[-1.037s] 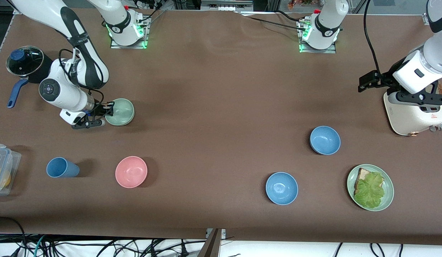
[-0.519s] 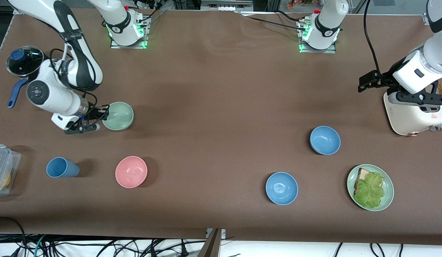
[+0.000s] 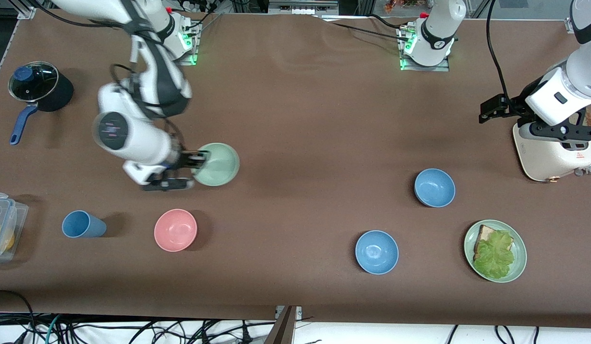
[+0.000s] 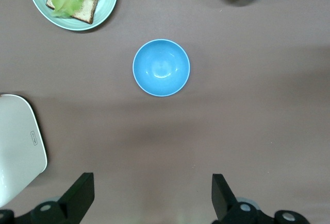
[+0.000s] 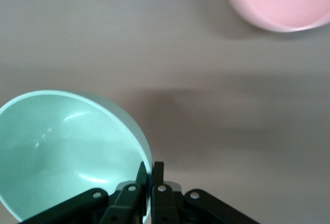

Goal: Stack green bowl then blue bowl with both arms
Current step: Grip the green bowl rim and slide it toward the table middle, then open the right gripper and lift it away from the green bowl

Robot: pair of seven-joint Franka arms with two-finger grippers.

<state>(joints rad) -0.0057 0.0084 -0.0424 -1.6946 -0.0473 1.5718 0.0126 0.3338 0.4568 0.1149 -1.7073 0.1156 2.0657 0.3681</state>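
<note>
— Now, where is the green bowl [image 3: 219, 164]?

— Pinched at its rim by the right hand [image 3: 198, 166], fingers closed tight on the wall, as seen in the right wrist view. Carried above the brown tabletop [image 3: 295, 119], over a spot farther from the front camera than the pink bowl [image 3: 175, 230].

— And the blue bowl?

— Two alike. One blue bowl [image 3: 435, 187] resting upright on the tabletop toward the left arm's end; a second blue bowl [image 3: 376, 252] nearer the front camera. Both well apart from the green bowl, with bare tabletop between.

— Which hand closer to those?

— The left hand [image 4: 152, 195], hanging over the white toaster [image 3: 553, 153] at its own end of the tabletop, fingers spread wide and holding nothing. In the left wrist view, the first blue bowl [image 4: 161, 67] straight ahead between the open fingers, so probably the likelier pick.

— The deciding relation?

— Green bowl at the right arm's side, blue bowls at the left arm's side; likely a meeting somewhere between.
</note>
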